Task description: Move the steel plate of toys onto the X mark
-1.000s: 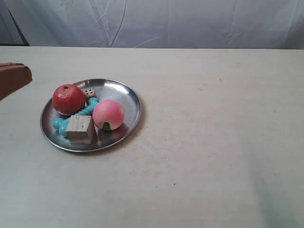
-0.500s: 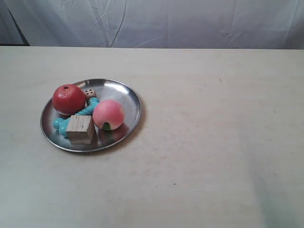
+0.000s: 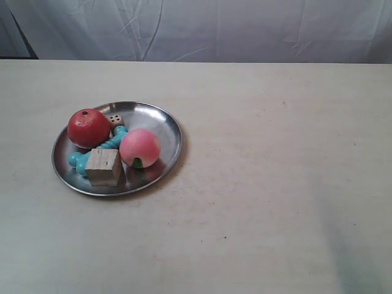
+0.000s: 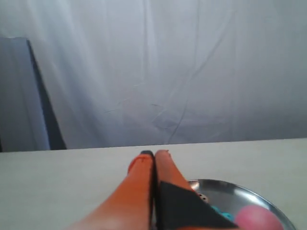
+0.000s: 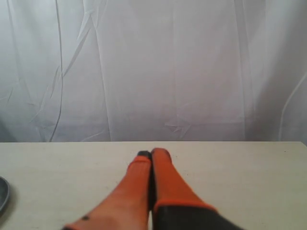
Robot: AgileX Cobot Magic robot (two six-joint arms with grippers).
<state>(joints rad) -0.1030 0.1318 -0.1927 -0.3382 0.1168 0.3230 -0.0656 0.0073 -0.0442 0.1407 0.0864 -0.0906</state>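
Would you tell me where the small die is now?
In the exterior view's left half, the die lies on the steel plate, beside the red ball and turquoise bone.

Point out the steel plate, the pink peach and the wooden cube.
steel plate (image 3: 157,122), exterior view, bare inner surface near its rim.
pink peach (image 3: 139,147), exterior view, middle of its rounded side.
wooden cube (image 3: 103,160), exterior view, its top face.
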